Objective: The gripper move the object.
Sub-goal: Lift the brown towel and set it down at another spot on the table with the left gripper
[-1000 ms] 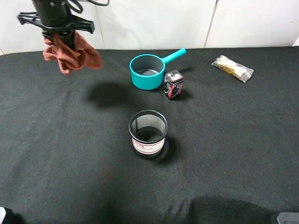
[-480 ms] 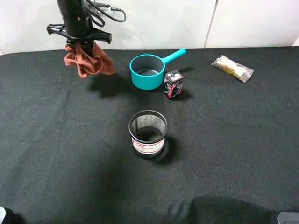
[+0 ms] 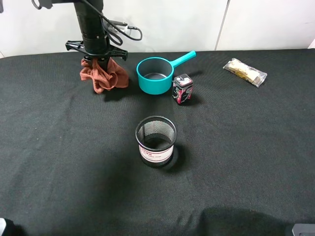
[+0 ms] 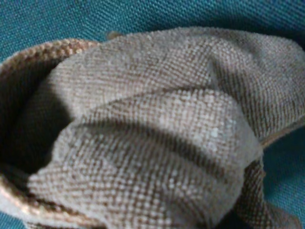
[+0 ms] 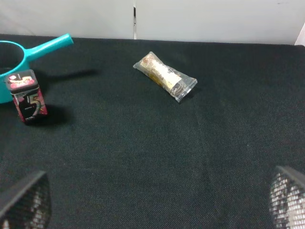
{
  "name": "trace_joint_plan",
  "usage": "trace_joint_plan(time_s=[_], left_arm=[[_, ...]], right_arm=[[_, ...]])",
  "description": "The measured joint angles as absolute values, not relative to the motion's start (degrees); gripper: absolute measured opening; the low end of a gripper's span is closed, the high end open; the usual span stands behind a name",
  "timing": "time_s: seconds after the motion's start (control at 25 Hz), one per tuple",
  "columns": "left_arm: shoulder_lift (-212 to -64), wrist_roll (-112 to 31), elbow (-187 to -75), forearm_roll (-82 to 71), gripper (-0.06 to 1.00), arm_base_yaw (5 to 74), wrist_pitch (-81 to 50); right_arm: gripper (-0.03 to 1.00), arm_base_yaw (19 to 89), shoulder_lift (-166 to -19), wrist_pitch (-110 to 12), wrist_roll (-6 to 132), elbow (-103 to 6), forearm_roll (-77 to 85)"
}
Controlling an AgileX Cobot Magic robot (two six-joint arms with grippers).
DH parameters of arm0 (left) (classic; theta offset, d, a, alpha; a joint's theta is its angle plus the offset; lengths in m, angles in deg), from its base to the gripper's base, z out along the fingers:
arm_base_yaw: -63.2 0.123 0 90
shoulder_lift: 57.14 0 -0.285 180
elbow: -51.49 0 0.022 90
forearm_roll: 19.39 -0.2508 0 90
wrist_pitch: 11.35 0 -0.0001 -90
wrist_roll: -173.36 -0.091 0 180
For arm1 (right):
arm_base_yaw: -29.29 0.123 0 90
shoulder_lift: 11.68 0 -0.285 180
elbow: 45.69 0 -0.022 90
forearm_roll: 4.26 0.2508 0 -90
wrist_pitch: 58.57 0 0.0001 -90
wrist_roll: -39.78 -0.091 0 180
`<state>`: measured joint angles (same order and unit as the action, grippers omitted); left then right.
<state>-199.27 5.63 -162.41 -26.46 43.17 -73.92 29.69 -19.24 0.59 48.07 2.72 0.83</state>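
The object, a rust-red terry rag (image 3: 104,76), hangs bunched from my left gripper (image 3: 100,60), which is shut on its top. This sits at the back left of the black table, just left of the teal saucepan (image 3: 155,75). The rag's lower folds reach down to the cloth-covered table or hang just above it. In the left wrist view the rag (image 4: 152,133) fills the frame and hides the fingers. My right gripper (image 5: 152,210) is open, one textured finger (image 5: 24,200) showing at each lower corner, with nothing between them.
A small dark box (image 3: 182,89) stands right of the saucepan. A black mesh cup (image 3: 156,140) stands mid-table. A wrapped snack packet (image 3: 244,72) lies at the back right. The white wall runs behind the table's far edge.
The left arm has carried the rag rightwards and down, from high at the far left to beside the saucepan, close to the table. The right arm has not moved.
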Motion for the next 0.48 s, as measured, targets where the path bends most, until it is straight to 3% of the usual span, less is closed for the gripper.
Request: trace_joint_plan(time_s=[0.48], left_arm=[[-203.7, 5.9, -165.3, -26.2, 0.15, 41.8, -72.2]], right_arm=[[0.69, 29.7, -19.2, 0.6, 48.1, 2.7, 0.8]])
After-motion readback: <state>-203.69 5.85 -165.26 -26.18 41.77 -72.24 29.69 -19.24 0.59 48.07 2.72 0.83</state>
